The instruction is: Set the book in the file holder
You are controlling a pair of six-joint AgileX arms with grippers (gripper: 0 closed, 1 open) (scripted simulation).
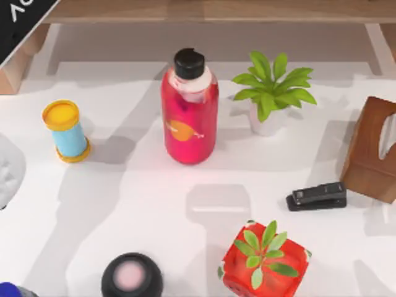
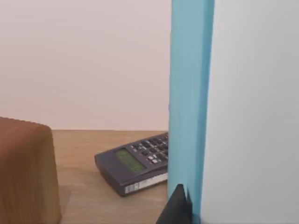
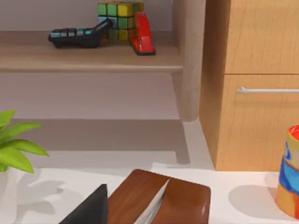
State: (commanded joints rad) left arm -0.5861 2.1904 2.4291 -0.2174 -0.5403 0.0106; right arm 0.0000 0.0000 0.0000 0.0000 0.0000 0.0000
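Note:
A corner of the black book (image 1: 18, 18) with white lettering juts into the top view's far left corner, tilted and overlapping the wooden shelf edge. In the left wrist view a tall light-blue strip (image 2: 189, 93) with a broad white face (image 2: 254, 107) beside it stands very close. I cannot tell whether this is the file holder or part of the book. A dark tip of my left gripper (image 2: 177, 207) rests against the strip's foot. In the right wrist view a dark tip of my right gripper (image 3: 91, 207) hangs just beside the wooden tissue box (image 3: 161, 198).
On the white table stand a red bottle (image 1: 189, 114), a potted plant (image 1: 269, 93), a yellow-capped blue cylinder (image 1: 65, 131), a black stapler (image 1: 317, 196), the wooden tissue box (image 1: 371, 148) and a red pot with a plant (image 1: 263, 260). A calculator (image 2: 133, 163) lies on the shelf.

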